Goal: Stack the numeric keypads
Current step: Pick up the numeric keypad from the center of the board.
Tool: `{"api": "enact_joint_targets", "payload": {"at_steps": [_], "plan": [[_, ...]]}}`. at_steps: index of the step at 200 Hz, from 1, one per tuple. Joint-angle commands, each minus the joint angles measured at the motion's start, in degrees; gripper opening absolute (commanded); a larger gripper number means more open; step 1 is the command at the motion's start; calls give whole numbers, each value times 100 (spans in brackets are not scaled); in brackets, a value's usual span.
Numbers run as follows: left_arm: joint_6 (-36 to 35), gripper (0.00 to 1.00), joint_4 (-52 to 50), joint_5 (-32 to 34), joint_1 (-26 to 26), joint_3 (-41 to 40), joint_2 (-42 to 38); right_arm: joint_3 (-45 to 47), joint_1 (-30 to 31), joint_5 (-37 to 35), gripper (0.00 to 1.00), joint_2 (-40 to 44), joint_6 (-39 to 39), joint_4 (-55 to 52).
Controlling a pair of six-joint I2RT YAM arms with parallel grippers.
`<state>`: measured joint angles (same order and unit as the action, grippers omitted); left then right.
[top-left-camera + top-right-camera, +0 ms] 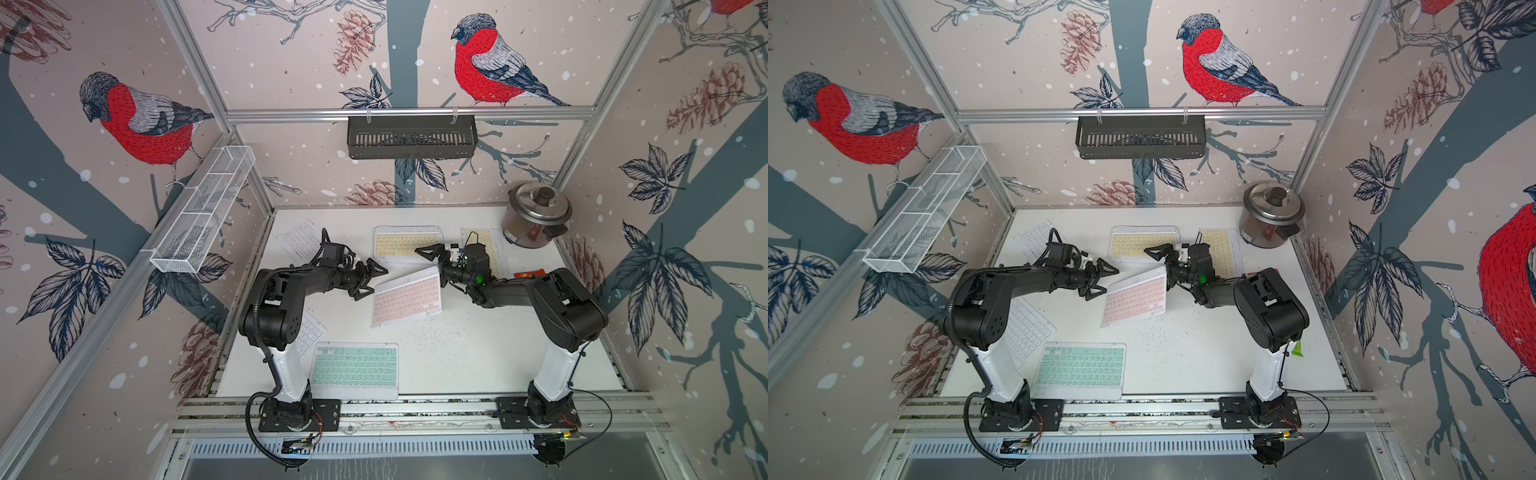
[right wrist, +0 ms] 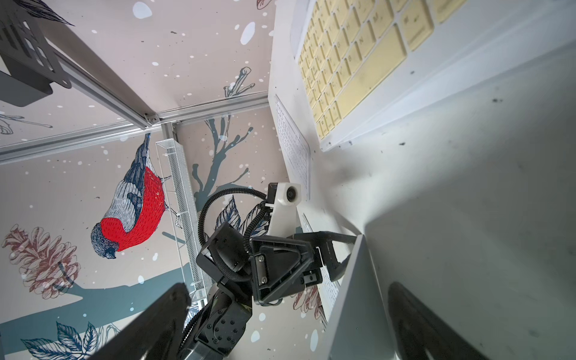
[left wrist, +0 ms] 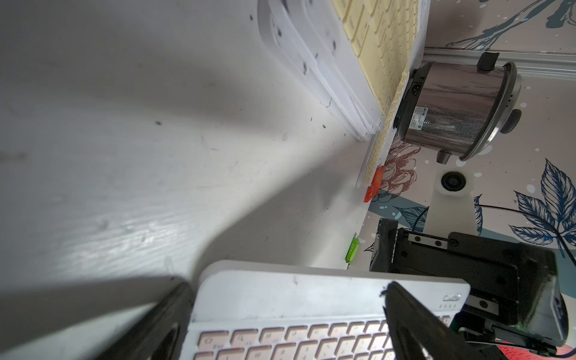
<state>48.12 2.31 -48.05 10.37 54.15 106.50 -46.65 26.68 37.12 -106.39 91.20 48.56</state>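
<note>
The pink keypad (image 1: 407,297) lies askew in the middle of the table, and its right end looks slightly raised. My left gripper (image 1: 374,282) is open at its left end, with the pink keys (image 3: 280,339) showing between the fingers. At the right end, the open right gripper (image 1: 432,268) straddles the keypad's edge (image 2: 352,296). Behind them lie two yellow keypads (image 1: 405,243) (image 1: 482,245), the second partly hidden by my right arm. One white keypad (image 1: 301,239) is at the back left, another white one (image 1: 311,332) is under my left arm, and a mint green one (image 1: 353,370) is in front.
A steel rice cooker (image 1: 536,216) stands in the back right corner. A red packet (image 1: 528,274) and a green packet (image 1: 1296,348) lie near the right edge. A black basket (image 1: 411,137) and a white wire basket (image 1: 203,208) hang on the walls.
</note>
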Motion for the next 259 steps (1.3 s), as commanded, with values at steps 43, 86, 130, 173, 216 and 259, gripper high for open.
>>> {"api": "enact_joint_targets", "payload": {"at_steps": [43,86,130,173,216,259], "plan": [[167,96,-180,348,-1,-18,134,-213,77,210,100,90,54,-1336],[278,96,-81,332,0,24,204,-453,57,260,100,289,-19,-2228],[295,96,-77,321,-7,147,343,-749,16,473,100,395,-136,-2980],[448,96,154,305,-7,74,450,-661,-13,841,100,689,-96,-3490],[548,96,331,305,7,34,573,-653,-20,1166,100,727,-249,-3863],[598,96,354,313,4,130,661,-782,-2,1512,100,715,-314,-3806]]}}
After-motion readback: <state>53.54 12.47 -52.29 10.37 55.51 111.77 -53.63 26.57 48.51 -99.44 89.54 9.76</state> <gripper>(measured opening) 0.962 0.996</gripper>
